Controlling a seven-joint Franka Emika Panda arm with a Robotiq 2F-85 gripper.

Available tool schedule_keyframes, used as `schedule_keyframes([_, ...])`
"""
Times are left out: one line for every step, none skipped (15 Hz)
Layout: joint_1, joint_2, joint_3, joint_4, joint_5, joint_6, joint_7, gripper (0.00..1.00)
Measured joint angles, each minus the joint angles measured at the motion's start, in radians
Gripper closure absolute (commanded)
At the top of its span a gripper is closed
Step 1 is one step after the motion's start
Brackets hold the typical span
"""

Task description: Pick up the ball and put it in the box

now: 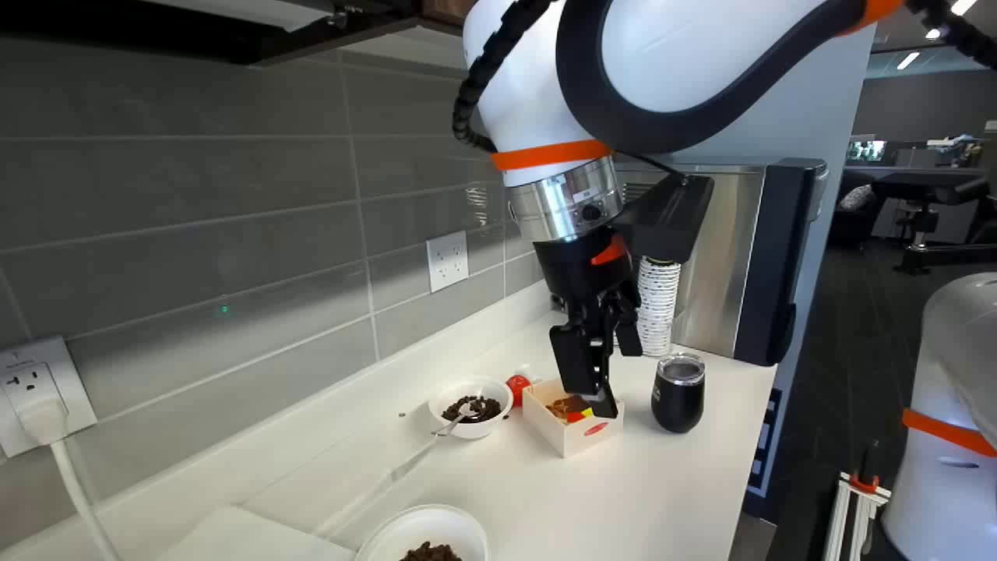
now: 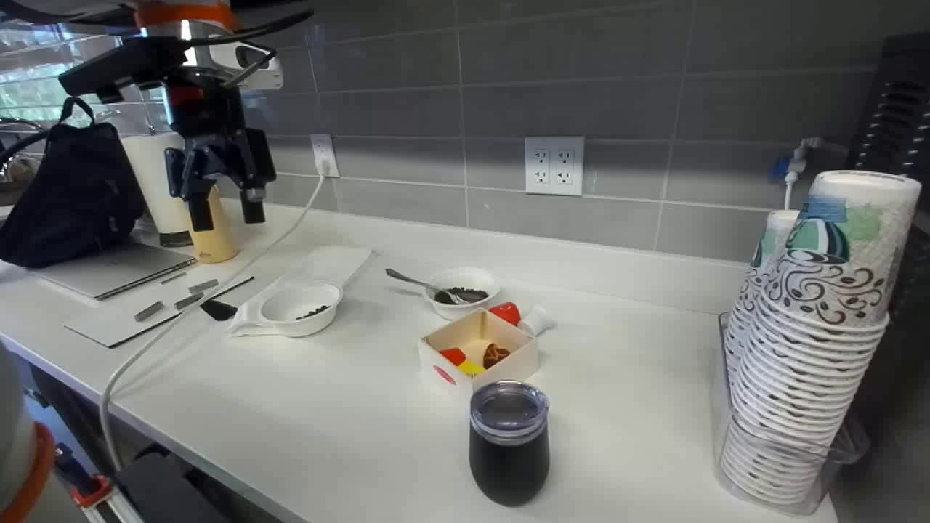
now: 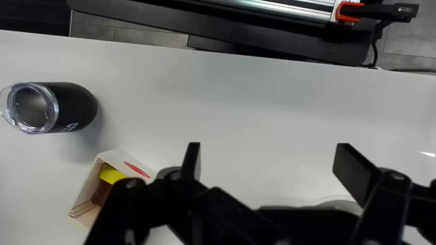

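A red roundish object, which looks like the ball, lies on the counter just behind the box in both exterior views [image 1: 517, 386] [image 2: 506, 313]; it does not show in the wrist view. The low white square box [image 1: 572, 442] holds brown, red and yellow pieces [image 2: 472, 368]. It also shows at lower left in the wrist view [image 3: 121, 158], partly hidden by a finger. My gripper [image 2: 227, 214] is open and empty, high above the counter. In the wrist view its fingertips [image 3: 267, 151] are wide apart with only white counter between them; the box is left of them.
A dark lidded cup [image 2: 508, 450] stands near the box, towards the counter's open edge. A white bowl [image 2: 481, 280] with dark bits and a spoon is beside the ball. Another bowl [image 2: 330, 292], a white object [image 2: 536, 319], stacked paper cups [image 2: 799, 378] and a cable [image 2: 163, 330] are around.
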State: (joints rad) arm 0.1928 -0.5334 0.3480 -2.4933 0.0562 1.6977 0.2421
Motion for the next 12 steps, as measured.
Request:
schedule_keyframes([0.0, 0.0, 0.0, 0.0, 0.0, 0.0, 0.0, 0.0])
schedule_keyframes([0.0, 0.0, 0.0, 0.0, 0.0, 0.0, 0.0, 0.0])
schedule_keyframes([0.0, 0.0, 0.0, 0.0, 0.0, 0.0, 0.0, 0.0])
schedule_keyframes([0.0, 0.0, 0.0, 0.0, 0.0, 0.0, 0.0, 0.0])
schedule_keyframes([0.0, 0.0, 0.0, 0.0, 0.0, 0.0, 0.0, 0.0])
schedule_keyframes([0.0, 0.0, 0.0, 0.0, 0.0, 0.0, 0.0, 0.0])
schedule_keyframes([0.001, 0.0, -0.001, 0.0, -0.001, 0.0, 0.0, 0.0])
schedule_keyframes([0.001, 0.0, -0.003, -0.002, -0.001, 0.003, 0.0, 0.0])
schedule_keyframes([0.001, 0.001, -0.009, -0.009, -0.002, 0.013, 0.0, 0.0])
schedule_keyframes([0.001, 0.0, -0.018, -0.023, -0.002, 0.034, -0.001, 0.0])
schedule_keyframes([0.0, 0.0, -0.031, -0.041, -0.002, 0.06, -0.002, 0.0])
schedule_keyframes([0.0, -0.001, -0.045, -0.063, -0.003, 0.087, -0.003, 0.0])
